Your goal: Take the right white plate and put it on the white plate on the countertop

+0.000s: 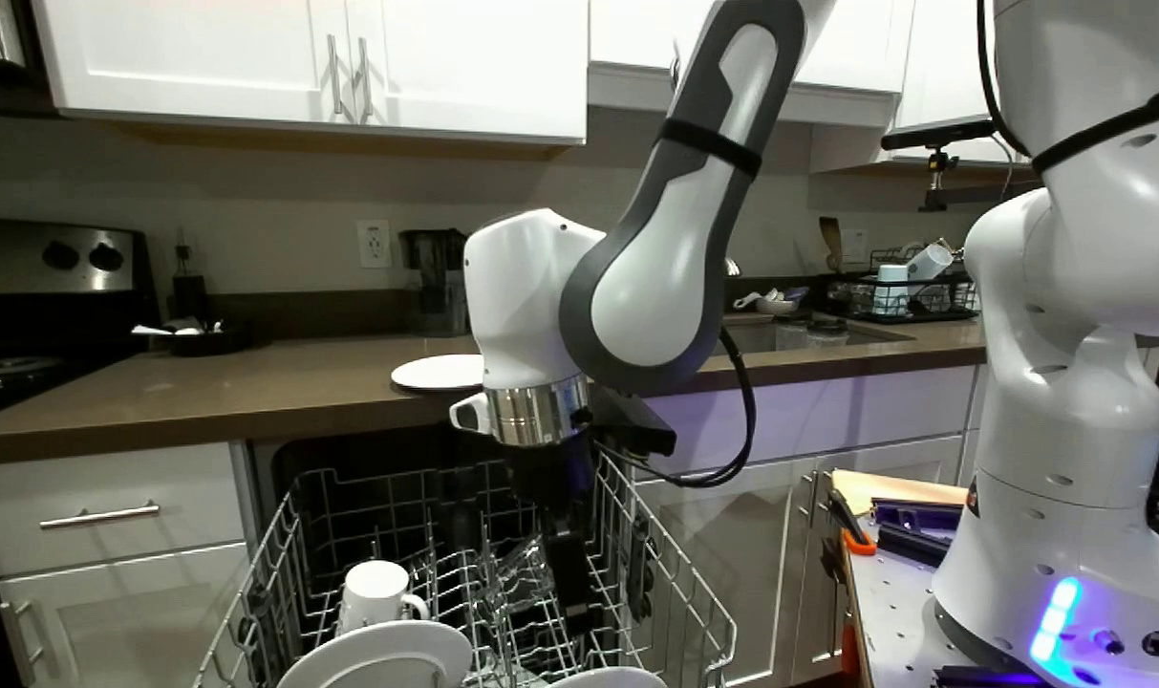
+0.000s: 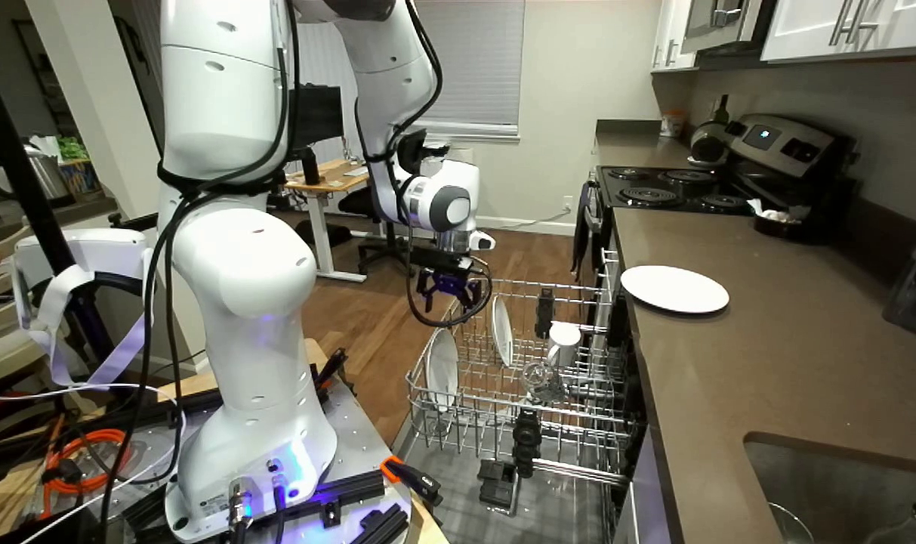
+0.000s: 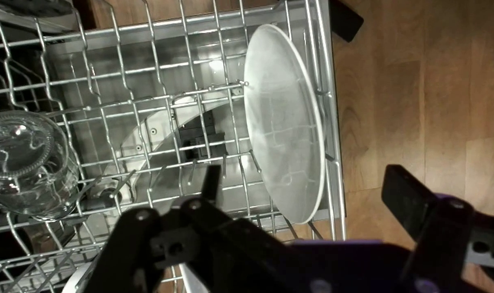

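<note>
The right white plate point(image 3: 285, 122) stands on edge in the dishwasher rack, tilted. In exterior views it shows by the near side point(image 2: 442, 370) and as a rim at the bottom edge point(image 1: 610, 678). My gripper point(image 3: 308, 183) is open and empty above the rack, also seen in both exterior views point(image 1: 568, 573) point(image 2: 452, 296). In the wrist view the plate's lower end lies between the spread fingers, apart from both. The other white plate point(image 1: 378, 657) in the rack shows partly behind a finger point(image 3: 193, 280). A white plate point(image 2: 675, 289) lies flat on the countertop point(image 2: 767, 363).
The wire rack point(image 2: 495, 400) is pulled out beside the counter. It also holds a white mug point(image 1: 374, 592) and a clear glass point(image 3: 25, 162). The sink point(image 2: 843, 476) and stove point(image 2: 676, 189) adjoin the counter. Wall cabinets point(image 1: 464, 67) hang above.
</note>
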